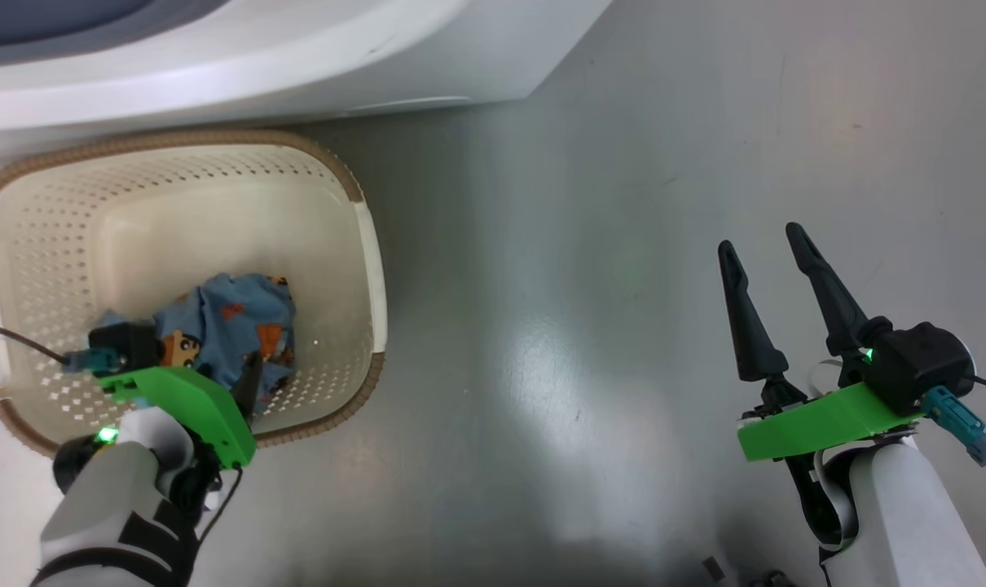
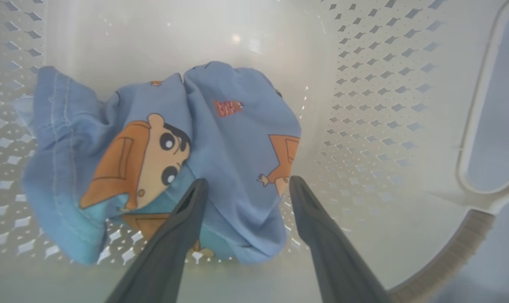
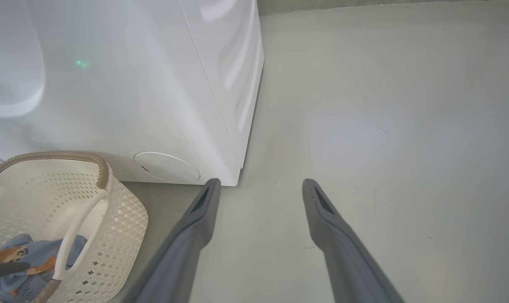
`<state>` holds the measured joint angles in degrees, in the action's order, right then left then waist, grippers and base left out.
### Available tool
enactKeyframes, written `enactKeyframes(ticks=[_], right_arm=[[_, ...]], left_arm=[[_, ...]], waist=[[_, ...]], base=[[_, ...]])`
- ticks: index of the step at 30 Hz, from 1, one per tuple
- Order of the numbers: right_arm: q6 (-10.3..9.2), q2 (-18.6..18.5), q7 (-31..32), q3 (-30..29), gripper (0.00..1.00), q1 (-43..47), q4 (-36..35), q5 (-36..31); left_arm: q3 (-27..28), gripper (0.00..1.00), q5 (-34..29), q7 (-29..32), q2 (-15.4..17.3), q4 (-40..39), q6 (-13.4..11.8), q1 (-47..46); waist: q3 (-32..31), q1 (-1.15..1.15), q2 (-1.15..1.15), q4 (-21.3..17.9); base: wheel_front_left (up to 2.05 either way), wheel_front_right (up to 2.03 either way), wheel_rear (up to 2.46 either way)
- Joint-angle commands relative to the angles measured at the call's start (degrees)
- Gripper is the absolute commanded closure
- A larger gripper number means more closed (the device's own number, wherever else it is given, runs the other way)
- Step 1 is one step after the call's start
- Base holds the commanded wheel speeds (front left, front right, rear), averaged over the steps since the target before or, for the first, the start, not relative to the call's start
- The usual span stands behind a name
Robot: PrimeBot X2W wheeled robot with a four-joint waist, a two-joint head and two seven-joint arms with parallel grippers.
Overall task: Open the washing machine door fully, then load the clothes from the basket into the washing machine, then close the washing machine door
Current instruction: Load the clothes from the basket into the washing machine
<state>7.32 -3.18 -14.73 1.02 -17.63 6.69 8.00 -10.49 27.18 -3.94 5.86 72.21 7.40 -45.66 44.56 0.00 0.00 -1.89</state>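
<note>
The small light-blue clothes [image 2: 237, 139] with orange-brown cartoon prints are lying crumpled at the bottom of the cream-white perforated plastic basket [image 1: 369, 269]. They are looking soft, light and floppy, probably best pinched at a raised middle fold. The left gripper [image 2: 247, 182] is hovering inside the basket, jaws wide and empty, just over them; the right gripper [image 1: 759, 238] is hanging well right of the basket, equally wide.

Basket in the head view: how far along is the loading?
Done: unclear whether the door is open. In hand: the left claw, open, reaches into the basket, fingers over the blue cartoon-print garment, not gripping. The right claw hangs open above the floor. Left: grab it, load the washing machine, close the door.
</note>
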Motion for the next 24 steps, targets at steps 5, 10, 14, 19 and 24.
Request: enactKeyframes(ticks=[5, 10, 14, 19, 24], right_arm=[[0.17, 0.3, -0.3, 0.7, 0.00, 1.6, -1.8, -0.9], [0.17, 0.3, -0.3, 0.4, 0.00, 1.9, -2.2, -1.0], [0.17, 0.3, -0.3, 0.4, 0.00, 2.2, -2.5, -1.0], [0.17, 0.3, -0.3, 0.2, 0.00, 2.6, -2.8, -1.2], [0.17, 0.3, -0.3, -0.1, 0.00, 2.8, -3.0, -1.4]], left_arm=[[0.1, 0.00, 0.5, 0.5, 3.5, 0.9, 0.1, 0.2], [-1.0, 0.00, -0.2, 0.6, 3.7, 1.3, -0.5, -0.4], [-1.8, 0.00, -0.7, 0.7, 3.7, 1.5, -0.7, -0.5], [-2.8, 0.79, -1.3, 0.4, 3.7, 1.6, -1.1, -0.7], [-3.4, 1.00, -1.3, -0.1, 3.4, 1.7, -1.0, -0.9]], waist=[[1.5, 0.00, 0.00, -0.9], [1.8, 0.00, 0.00, -1.3], [1.7, 0.00, 0.00, -1.6], [1.6, 0.00, 0.00, -2.0], [1.5, 0.00, 0.00, -1.8]], base=[[0.00, 0.00, 0.00], [0.00, 0.00, 0.00], [0.00, 0.00, 0.00], [0.00, 0.00, 0.00], [0.00, 0.00, 0.00]])
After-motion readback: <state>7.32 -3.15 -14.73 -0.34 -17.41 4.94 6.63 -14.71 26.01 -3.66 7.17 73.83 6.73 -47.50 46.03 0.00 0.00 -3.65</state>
